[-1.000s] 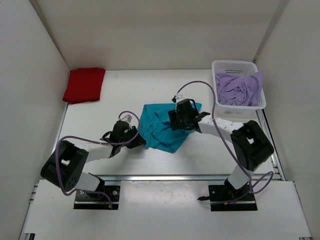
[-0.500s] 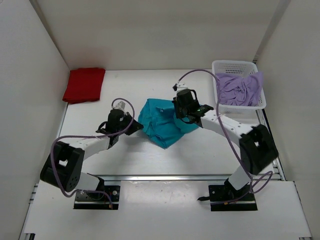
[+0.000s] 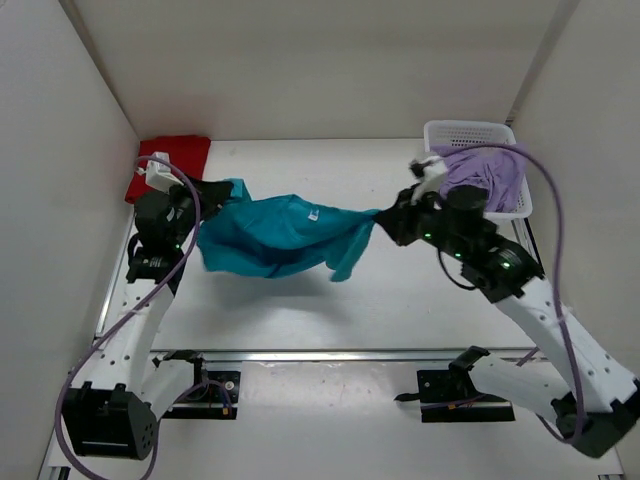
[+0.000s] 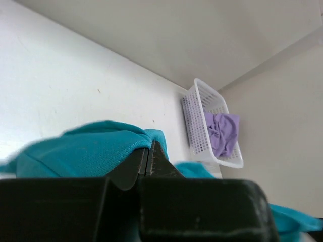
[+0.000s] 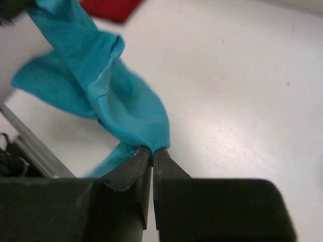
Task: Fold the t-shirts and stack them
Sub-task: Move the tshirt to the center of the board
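The teal-blue t-shirt (image 3: 280,235) hangs stretched in the air between both arms, sagging in the middle above the table. My left gripper (image 3: 222,190) is shut on its left end, and the cloth (image 4: 86,151) bunches over the closed jaws (image 4: 150,146). My right gripper (image 3: 383,218) is shut on the right end, where the teal fabric (image 5: 126,106) is pinched at the tips (image 5: 152,149). A folded red t-shirt (image 3: 180,152) lies at the back left, partly hidden by the left arm. The lavender t-shirt (image 3: 485,175) lies crumpled in the basket.
The white mesh basket (image 3: 470,132) stands at the back right, close behind the right arm, and shows as a basket (image 4: 202,126) in the left wrist view. White walls enclose the table on three sides. A metal rail (image 3: 330,353) runs along the near edge.
Both grippers closed on the teal shirt, lifted it off the table and pulled apart, left arm swinging to the far left, right arm toward the basket. The shirt now hangs spread between them.
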